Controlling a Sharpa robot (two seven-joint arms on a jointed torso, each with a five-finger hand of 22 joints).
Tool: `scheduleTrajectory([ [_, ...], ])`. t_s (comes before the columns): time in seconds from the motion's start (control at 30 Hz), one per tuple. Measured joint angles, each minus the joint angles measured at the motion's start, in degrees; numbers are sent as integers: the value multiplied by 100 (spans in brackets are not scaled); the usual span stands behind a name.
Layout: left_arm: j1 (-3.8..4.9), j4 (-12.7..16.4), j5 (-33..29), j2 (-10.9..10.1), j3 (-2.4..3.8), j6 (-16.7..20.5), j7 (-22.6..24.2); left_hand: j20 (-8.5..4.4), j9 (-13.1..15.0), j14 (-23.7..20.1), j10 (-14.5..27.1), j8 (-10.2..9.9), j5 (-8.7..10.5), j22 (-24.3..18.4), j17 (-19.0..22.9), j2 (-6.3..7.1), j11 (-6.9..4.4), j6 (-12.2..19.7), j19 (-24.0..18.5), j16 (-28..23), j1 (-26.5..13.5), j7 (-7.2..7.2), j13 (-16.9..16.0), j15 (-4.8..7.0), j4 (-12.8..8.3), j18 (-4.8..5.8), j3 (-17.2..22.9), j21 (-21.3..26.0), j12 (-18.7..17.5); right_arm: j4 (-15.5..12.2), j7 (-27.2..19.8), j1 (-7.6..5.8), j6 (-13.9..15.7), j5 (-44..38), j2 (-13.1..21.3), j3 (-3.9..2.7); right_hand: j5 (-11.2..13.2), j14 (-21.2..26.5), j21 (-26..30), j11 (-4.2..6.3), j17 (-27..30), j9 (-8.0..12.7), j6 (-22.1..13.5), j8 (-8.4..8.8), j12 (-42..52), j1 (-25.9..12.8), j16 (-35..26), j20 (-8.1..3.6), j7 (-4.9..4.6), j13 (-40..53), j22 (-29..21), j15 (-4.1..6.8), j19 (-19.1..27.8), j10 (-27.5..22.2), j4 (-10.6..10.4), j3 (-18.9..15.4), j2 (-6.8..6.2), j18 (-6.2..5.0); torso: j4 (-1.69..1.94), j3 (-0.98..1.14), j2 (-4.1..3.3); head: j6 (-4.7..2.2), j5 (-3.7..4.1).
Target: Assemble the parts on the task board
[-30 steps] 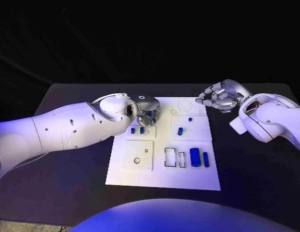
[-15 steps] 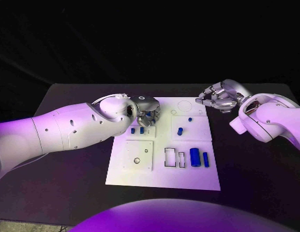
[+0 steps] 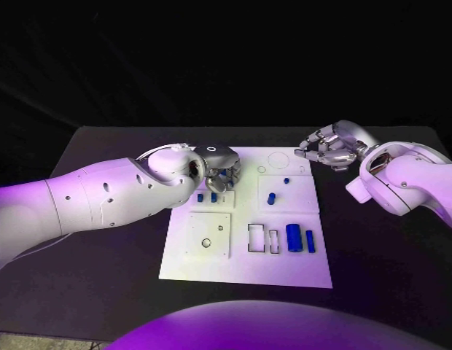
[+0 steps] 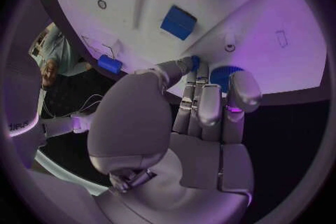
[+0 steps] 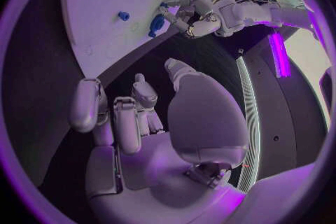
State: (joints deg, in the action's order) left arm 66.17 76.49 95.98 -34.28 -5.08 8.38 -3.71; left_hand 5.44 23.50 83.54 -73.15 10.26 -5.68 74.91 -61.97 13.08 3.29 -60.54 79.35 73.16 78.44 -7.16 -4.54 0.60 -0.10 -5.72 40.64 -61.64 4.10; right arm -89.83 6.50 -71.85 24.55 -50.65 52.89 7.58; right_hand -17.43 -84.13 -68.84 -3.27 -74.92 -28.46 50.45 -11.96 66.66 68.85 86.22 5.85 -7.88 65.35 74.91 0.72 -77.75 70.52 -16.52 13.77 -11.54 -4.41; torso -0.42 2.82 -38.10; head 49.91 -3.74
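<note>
- Task board (image 3: 245,262): white plate lying flat at the middle of the black table (image 3: 100,219); all places below are given relative to this board
- Left hand (image 3: 220,169): hanging over the board's far left corner, fingers curling downward toward the plate; in the left wrist view the fingertips (image 4: 190,63) are closing around a small blue part (image 4: 195,61), and a rounded blue piece (image 4: 223,75) is showing just behind the fingers, so the hand is pinching a part at the board's edge
- Right hand (image 3: 329,148): hovering just off the board's far right corner, over the table rather than the plate; the right wrist view is showing its fingers (image 5: 126,123) parted, curling well inward, with nothing between them
- Two small blue blocks (image 3: 207,197): lying side by side on the board's left half, just nearer the robot than the left hand
- Short blue peg (image 3: 273,197): lying on the board's right half, with a tiny blue piece (image 3: 287,179) beyond it toward the far edge
- Two blue cylinders (image 3: 301,238): lying parallel near the board's right edge, beside two narrow rectangular slots (image 3: 262,238)
- Square inset panel (image 3: 208,234): sitting in the board's near left quarter, showing small round holes
</note>
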Motion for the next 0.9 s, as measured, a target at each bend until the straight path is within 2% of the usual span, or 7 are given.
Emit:
scheduleTrajectory([
  [0.17,-19,94,-53,-92,2,89,22,0,-6,0,-18,0,-23,0,12,0,19,0,0,0,0,0,0,0,-16,1,-16,0,0,1,-6,4,6,0,0,2,0,0,0,0,0,-6,0,-23,0,0,0,0,0,0,0,0,0,0,0,0,0,0,0,-4,1,-22,1],
  [0.63,-17,595,-274,-543,219,329,72,0,-6,0,-17,0,-23,0,11,2,19,0,-1,0,-1,0,1,0,-16,0,-17,-39,-33,7,-18,12,34,-1,4,0,0,0,0,0,0,-5,0,-23,0,0,0,0,0,-1,-1,0,0,0,0,0,0,0,8,-1,9,-68,-9],
  [0.9,-17,696,-374,-742,250,345,72,0,-6,0,-17,0,-22,-1,11,4,20,1,-1,0,-4,0,1,0,-16,-1,-17,-39,-33,8,-21,14,42,-2,12,0,0,0,0,0,1,-5,0,-23,0,0,0,0,0,-2,4,0,0,0,0,0,0,0,8,-1,5,-80,-8],
])
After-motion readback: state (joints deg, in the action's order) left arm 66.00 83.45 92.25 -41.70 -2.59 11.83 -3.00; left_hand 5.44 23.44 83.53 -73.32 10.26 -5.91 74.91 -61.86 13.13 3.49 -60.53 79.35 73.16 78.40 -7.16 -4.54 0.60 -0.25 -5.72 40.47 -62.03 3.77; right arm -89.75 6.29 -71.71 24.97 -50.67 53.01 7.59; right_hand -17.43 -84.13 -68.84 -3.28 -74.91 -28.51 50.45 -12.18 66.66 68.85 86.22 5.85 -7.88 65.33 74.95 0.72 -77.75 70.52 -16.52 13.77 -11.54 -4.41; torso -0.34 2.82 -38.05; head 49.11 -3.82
